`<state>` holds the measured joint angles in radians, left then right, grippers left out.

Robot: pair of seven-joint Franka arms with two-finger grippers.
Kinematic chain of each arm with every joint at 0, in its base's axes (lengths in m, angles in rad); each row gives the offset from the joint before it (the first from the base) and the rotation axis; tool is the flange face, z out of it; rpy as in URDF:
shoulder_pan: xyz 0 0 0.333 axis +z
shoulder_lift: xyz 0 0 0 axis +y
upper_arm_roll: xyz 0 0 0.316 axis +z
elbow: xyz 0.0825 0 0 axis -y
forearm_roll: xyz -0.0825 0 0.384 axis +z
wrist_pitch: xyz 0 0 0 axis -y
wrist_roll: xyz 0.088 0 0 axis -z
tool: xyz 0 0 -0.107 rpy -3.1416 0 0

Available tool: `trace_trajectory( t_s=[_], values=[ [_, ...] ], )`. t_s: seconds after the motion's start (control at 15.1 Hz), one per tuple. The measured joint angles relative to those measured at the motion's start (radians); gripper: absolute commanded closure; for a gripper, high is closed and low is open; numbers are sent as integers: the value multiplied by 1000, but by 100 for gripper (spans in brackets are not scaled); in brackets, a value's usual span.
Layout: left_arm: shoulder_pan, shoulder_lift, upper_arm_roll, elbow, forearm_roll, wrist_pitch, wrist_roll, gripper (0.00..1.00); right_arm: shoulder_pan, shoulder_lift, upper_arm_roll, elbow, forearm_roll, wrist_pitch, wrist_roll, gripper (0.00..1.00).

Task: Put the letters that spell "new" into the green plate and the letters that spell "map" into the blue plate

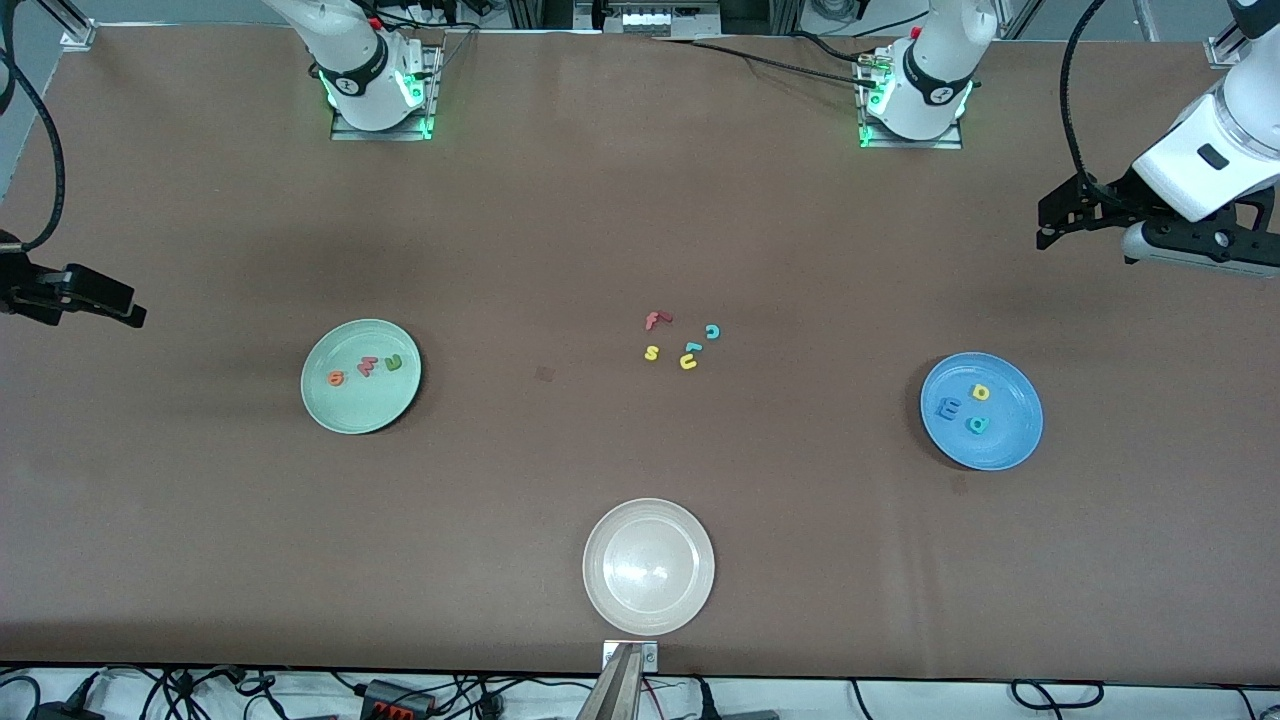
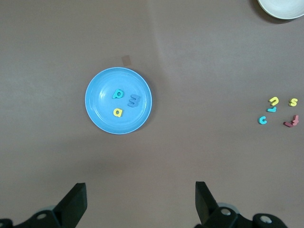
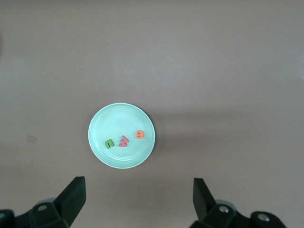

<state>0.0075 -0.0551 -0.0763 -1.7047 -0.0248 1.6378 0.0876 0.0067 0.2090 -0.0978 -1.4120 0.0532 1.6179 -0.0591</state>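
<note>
The green plate (image 1: 355,410) holds the orange "e" (image 1: 337,378), the red-pink "w" (image 1: 367,366) and the dark green "n" (image 1: 393,363). The blue plate (image 1: 1010,440) holds the yellow "a" (image 1: 980,392), the blue-purple "m" (image 1: 947,407) and the teal "p" (image 1: 977,424). My left gripper (image 1: 1045,232) hangs open and empty over the table at the left arm's end; its wrist view looks down on the blue plate (image 2: 102,118). At the right arm's end my right gripper (image 1: 135,312) is likewise open and empty, with the green plate (image 3: 118,118) below in its wrist view.
Loose letters lie mid-table: a red "f" (image 1: 656,320), a teal "c" (image 1: 712,331), a yellow "s" (image 1: 652,352), a yellow "u" (image 1: 688,361) and a small teal piece (image 1: 691,348). A cream-white plate (image 1: 600,600) sits near the front edge.
</note>
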Motion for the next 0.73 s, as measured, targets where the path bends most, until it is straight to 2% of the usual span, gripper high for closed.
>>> trace_trajectory(
  t_s=[0.4,0.73],
  values=[
    [0,0,0,0,0,-1,0,0,-2,-74,15,-82,-48,-1,-8,0],
    [0,0,0,0,0,-1,0,0,-2,-169,18,-171,-51,7,-8,0]
  ],
)
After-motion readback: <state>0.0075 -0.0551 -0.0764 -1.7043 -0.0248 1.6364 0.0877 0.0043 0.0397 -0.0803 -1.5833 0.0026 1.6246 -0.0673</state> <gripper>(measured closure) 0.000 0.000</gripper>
